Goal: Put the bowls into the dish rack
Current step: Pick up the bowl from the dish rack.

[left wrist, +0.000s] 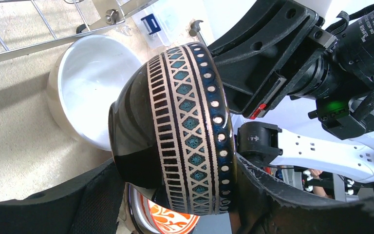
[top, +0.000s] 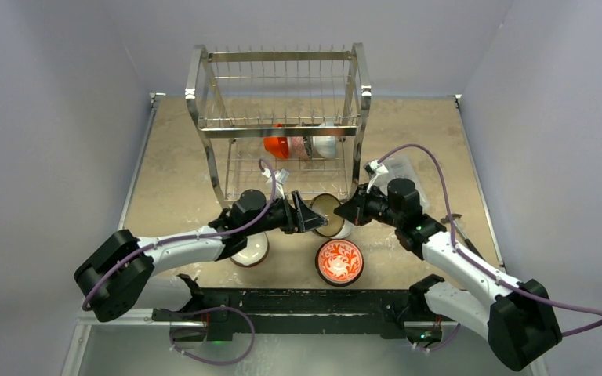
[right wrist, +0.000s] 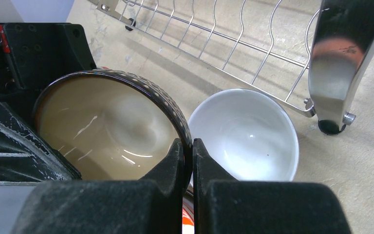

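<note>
Two grippers shared one blue patterned bowl [left wrist: 187,126], held in the air just before the dish rack [top: 282,131]; the right gripper [right wrist: 187,148] pinched its rim tight; the left gripper [top: 310,215] had closed on its body; a release before that hold was firm could have dropped it onto the white bowl [right wrist: 246,134] beneath.

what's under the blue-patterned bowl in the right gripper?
A white bowl stands on the table below it, partly overlapped in the top view. The red-and-white floral bowl lies apart, toward the near edge. The table spot straight beneath is hidden by the blue-patterned bowl.
</note>
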Tool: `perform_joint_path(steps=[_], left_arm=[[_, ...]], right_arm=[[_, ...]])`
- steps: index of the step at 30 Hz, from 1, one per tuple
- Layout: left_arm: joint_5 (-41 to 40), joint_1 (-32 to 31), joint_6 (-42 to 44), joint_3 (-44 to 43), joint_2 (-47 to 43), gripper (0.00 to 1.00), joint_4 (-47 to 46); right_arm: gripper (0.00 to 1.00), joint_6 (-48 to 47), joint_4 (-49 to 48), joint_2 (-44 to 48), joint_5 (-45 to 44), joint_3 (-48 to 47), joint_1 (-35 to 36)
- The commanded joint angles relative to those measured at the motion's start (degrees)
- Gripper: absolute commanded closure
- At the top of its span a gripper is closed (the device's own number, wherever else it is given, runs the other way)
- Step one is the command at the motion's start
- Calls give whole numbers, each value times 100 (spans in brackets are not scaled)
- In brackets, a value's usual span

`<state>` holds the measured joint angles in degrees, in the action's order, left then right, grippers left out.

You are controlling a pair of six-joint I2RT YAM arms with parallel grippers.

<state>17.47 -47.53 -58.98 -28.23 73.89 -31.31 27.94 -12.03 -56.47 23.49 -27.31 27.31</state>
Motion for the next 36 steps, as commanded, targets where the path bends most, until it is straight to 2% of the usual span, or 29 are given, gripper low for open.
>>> perform_joint_path(steps=[1,2,3,6,7,9,11,13,17,20,22,25,26,27,28,31,36], left_arm=[[97,-6,-8,-25,-34,91,-540],[72,2,-24,-16,-33,95,-517],[62,15,-43,-4,-32,99,-520],[43,83,-127,76,-24,100,-621],[64,92,-165,114,-24,100,-727],[111,89,-208,153,-3,100,-886],[168,93,-219,147,38,100,-963],[215,94,-220,129,84,99,-1005],[273,87,-203,108,147,71,-1026],[274,89,-195,120,157,62,-1063],[255,87,-200,136,145,64,-1070],[163,91,-219,171,103,83,-1047],[126,94,-226,182,88,91,-1025],[91,100,-224,198,71,95,-1011],[63,95,-229,222,46,100,-1009],[-52,101,-227,271,-77,100,-954],[-320,118,-124,309,-315,100,-598]], right_arm=[[93,48,-117,118,108,-363,-5],[87,53,-110,130,93,-361,-4],[77,47,-103,147,72,-361,-2],[50,78,-108,205,-36,-326,-5],[46,101,-140,215,-52,-307,-6],[49,103,-168,187,-40,-316,-6],[57,110,-226,165,-7,-320,-6],[73,118,-278,135,51,-325,-6],[93,114,-271,95,71,-345,-4],[95,99,-242,101,69,-345,-5],[91,102,-178,115,9,-354,0],[79,98,-78,154,-98,-376,1],[70,85,-42,188,-137,-378,-2],[58,70,-27,208,-168,-371,-5],[51,63,-5,235,-187,-360,-6],[41,42,78,274,-253,-349,-6],[34,42,137,322,-387,-302,-6]])
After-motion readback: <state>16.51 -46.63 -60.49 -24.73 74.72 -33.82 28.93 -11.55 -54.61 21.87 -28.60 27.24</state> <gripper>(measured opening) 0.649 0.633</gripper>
